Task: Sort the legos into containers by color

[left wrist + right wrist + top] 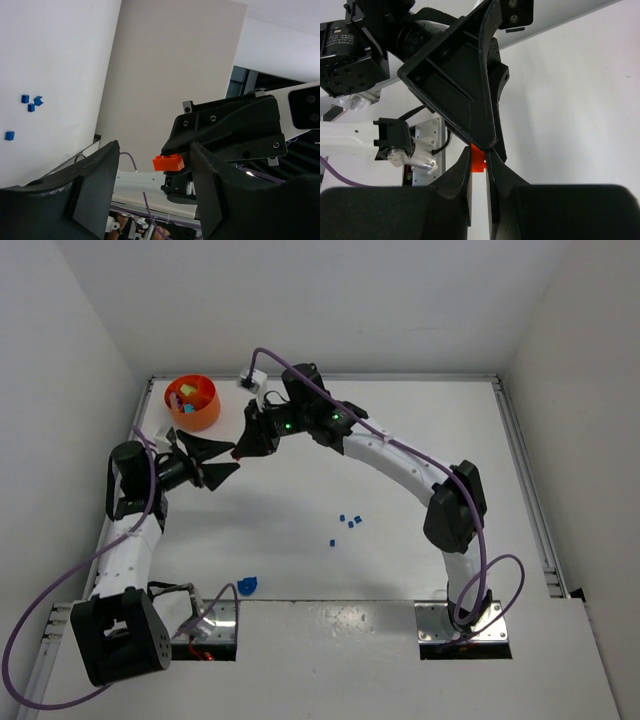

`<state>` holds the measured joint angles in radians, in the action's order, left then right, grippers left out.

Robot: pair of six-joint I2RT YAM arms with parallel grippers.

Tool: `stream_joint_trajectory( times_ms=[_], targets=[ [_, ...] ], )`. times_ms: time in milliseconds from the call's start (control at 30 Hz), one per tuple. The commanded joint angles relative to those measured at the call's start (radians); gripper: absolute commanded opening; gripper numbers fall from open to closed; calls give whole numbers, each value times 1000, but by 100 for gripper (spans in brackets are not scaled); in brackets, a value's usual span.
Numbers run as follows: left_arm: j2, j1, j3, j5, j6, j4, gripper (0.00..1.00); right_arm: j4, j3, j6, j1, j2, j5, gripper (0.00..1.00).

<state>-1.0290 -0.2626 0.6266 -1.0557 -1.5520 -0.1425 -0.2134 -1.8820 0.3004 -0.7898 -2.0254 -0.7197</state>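
One orange brick [478, 162] in right hand [238, 451], four tiny blue bits [351, 523], one bowl [196, 421]

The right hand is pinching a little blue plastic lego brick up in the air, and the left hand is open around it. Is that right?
Not quite. The little plastic lego brick is orange, not blue; the right wrist view shows it pinched in the right hand. The left hand is open around it, as you said.

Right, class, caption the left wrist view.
The right tool pinches an orange lego inside the open left tool.
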Motion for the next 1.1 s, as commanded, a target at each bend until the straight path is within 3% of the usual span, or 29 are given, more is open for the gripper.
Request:
stream_joint_trajectory(
  times_ms=[0,167,367,500,700,867,1067],
  targets=[
    [38,36,-16,-33,-106,-35,62,72,-68,9,-6,-21,55,0],
    [56,46,2,-33,-128,7,62,81,-100,9,-38,-53,77,0],
    [67,46,36,-33,-106,64,50,72,-120,-20,-69,-88,111,0],
    [67,37,55,-43,-106,83,39,72,-120,-40,-69,-88,130,0],
    [67,37,45,-52,-106,92,16,52,-120,-61,-78,-98,140,0],
    [86,13,45,-52,-57,123,0,43,-120,-61,-88,-98,140,12],
    [95,3,36,-52,-34,141,0,43,-109,-61,-88,-88,149,13]
  ],
)
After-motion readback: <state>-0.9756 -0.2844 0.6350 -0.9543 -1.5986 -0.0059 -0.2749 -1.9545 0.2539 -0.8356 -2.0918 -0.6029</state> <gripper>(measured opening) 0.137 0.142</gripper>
